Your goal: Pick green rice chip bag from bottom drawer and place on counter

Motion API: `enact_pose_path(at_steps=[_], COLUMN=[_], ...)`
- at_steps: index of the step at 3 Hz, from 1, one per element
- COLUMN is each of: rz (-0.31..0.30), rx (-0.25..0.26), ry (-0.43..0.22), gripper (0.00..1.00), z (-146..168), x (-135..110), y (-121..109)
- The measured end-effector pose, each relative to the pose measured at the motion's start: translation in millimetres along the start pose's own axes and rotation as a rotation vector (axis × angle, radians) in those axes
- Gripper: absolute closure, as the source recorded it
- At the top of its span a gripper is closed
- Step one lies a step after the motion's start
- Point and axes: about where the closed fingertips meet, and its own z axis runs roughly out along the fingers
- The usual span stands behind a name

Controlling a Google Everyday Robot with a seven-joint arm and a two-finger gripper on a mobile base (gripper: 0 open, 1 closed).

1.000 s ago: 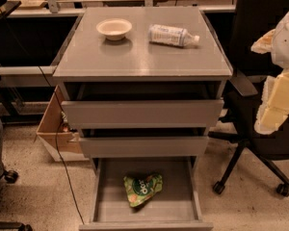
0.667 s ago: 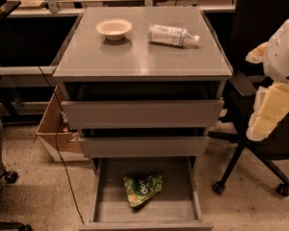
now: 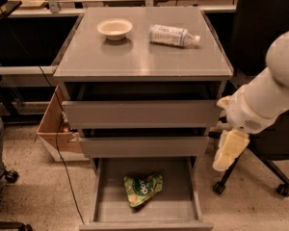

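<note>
The green rice chip bag (image 3: pixel 142 189) lies crumpled in the middle of the open bottom drawer (image 3: pixel 106 201), which is pulled out toward the camera. The grey counter (image 3: pixel 135 57) tops the cabinet. My gripper (image 3: pixel 228 153) hangs from the white arm at the right of the cabinet, level with the middle drawer, above and to the right of the bag and not touching it.
A shallow bowl (image 3: pixel 114 28) and a clear plastic bottle (image 3: pixel 174 35) lying on its side sit on the counter. A black office chair (image 3: pixel 269 143) stands right of the cabinet behind the arm. A cardboard box (image 3: pixel 55 129) sits on the floor at left.
The arm has swung down and leftward, bringing the gripper lower and closer to the cabinet's right side. The bag and drawers have not moved.
</note>
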Motion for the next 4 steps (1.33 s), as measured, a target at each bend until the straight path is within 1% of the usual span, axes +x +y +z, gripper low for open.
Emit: enact_pose_path(at_steps=[1, 2, 3, 4], rz=[0.032, 0.031, 0.072, 0.139], rx=[-0.065, -0.064, -0.058, -0.107], ry=[-0.026, -0.026, -0.069, -0.137], gripper=[0.0, 0.0, 0.0, 0.0], z=[63, 62, 73, 127], x=[-1, -1, 2, 9], y=[23, 23, 34, 70])
